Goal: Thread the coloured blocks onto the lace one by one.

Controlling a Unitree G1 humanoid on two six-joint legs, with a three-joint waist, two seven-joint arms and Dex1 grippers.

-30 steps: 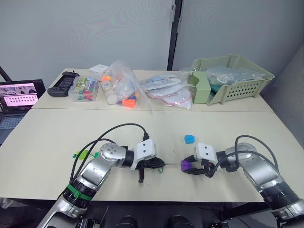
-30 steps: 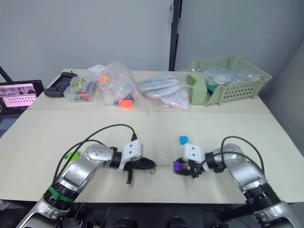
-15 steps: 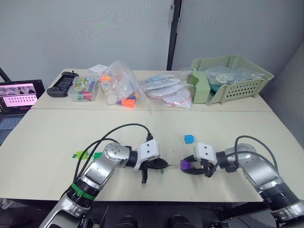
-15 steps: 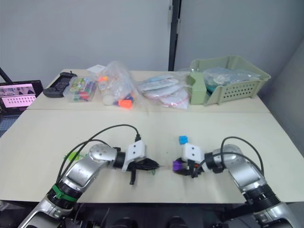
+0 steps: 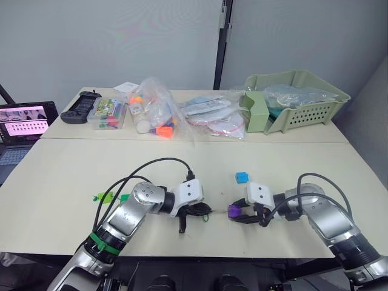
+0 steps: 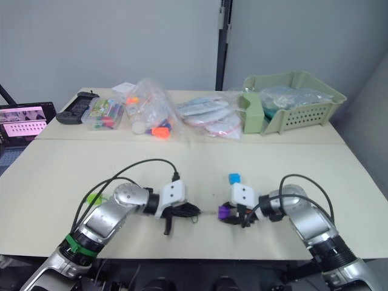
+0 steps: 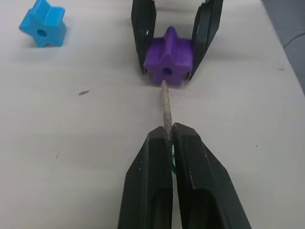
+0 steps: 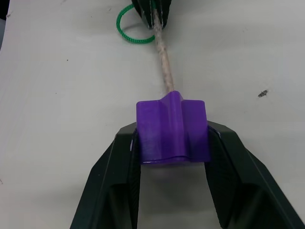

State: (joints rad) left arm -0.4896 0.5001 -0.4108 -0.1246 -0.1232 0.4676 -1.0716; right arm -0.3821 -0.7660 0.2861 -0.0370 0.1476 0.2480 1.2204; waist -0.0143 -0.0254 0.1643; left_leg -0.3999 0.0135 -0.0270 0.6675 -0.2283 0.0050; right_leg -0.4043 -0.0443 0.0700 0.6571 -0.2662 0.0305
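My left gripper clamped on lace behind stiff tip. Right gripper pinching purple block dead ahead, tip just below its hole. Reads as a later block, not yet slid on. Blue block loose beside right gripper; green blocks visible at left, behind my left arm.
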